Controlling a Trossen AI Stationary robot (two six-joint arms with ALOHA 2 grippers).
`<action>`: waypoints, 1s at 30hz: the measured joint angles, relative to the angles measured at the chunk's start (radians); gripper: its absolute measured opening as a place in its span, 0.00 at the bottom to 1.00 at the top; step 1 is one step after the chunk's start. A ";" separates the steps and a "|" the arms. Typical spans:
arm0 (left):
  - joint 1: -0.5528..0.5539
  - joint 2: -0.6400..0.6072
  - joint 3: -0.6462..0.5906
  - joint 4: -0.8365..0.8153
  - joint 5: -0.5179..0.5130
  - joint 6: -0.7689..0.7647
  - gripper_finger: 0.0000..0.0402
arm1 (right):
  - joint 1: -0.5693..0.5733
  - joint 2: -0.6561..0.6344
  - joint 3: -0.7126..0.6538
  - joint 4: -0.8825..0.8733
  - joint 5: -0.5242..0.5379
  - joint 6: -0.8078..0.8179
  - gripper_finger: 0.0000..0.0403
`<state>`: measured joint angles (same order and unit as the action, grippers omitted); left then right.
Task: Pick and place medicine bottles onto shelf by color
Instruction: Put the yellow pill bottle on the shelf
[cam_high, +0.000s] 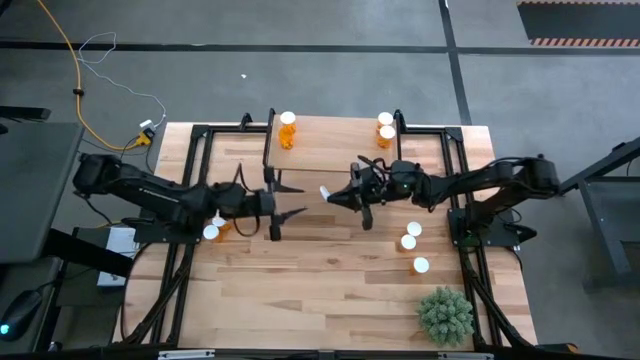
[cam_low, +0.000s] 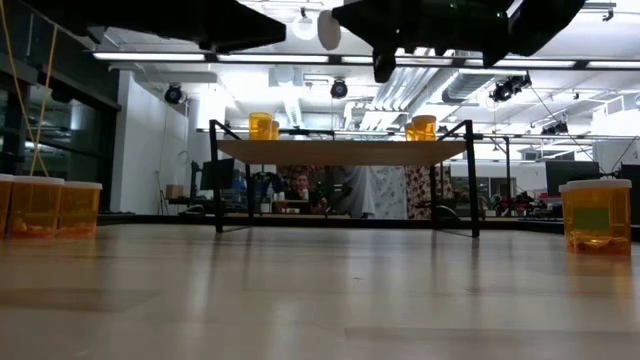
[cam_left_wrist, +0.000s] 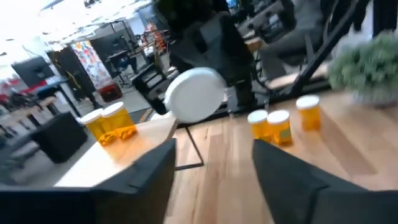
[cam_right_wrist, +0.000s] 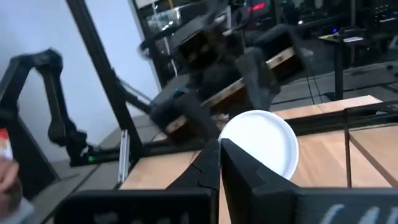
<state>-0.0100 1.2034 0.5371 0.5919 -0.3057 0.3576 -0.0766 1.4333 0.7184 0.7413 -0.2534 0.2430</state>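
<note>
High view: both arms meet mid-table, just in front of the shelf (cam_high: 335, 140). Right gripper (cam_high: 340, 194) reaches in from 3 o'clock, fingers closed on a loose white cap, held by its edge; flat face toward the left arm at 9 o'clock. Left gripper (cam_high: 290, 216) comes from 9 o'clock, fingers spread apart, nothing between them, just short of the held cap.

Wrist views add what the top cam can't. Left wrist view looks straight at the round white cap face (cam_left_wrist: 194, 94) w/ the right arm dark behind it, left fingers (cam_left_wrist: 152, 171) wide apart below. Right wrist view: cap (cam_right_wrist: 260, 143) sits at the tips of the closed right fingers (cam_right_wrist: 214, 168); no orange body.

Low view shows height only: held loose cap (cam_low: 329, 29) is well above the shelf top (cam_low: 340, 151), arms as dark shapes overhead.

Bottles, all upright, caps up except one:
- On shelf: two at far-left corner (cam_high: 287, 128), the front one open, two touching at far-right corner (cam_high: 386, 129).
- On table at 9 o'clock, by left arm: three (cam_high: 213, 227); low view shows them side by side (cam_low: 50, 207).
- On table at 4 o'clock: two (cam_high: 408, 236), a third (cam_high: 421, 265) nearer the plant (cam_high: 445, 314).

Low view also shows a person in the room beyond the shelf; detail too small.
</note>
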 joint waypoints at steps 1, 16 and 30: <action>-0.015 0.013 0.006 0.000 -0.035 0.023 0.57 | 0.005 0.006 0.000 0.003 0.019 0.002 0.00; -0.065 0.205 0.117 0.105 -0.252 0.204 0.81 | 0.053 0.117 0.000 0.273 0.149 0.084 0.00; -0.065 0.242 0.130 0.222 -0.391 0.266 0.81 | 0.066 0.132 0.000 0.281 0.194 0.142 0.00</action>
<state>-0.0750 1.4453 0.6666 0.8143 -0.6964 0.6239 -0.0101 1.5654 0.7185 1.0222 -0.0589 0.3847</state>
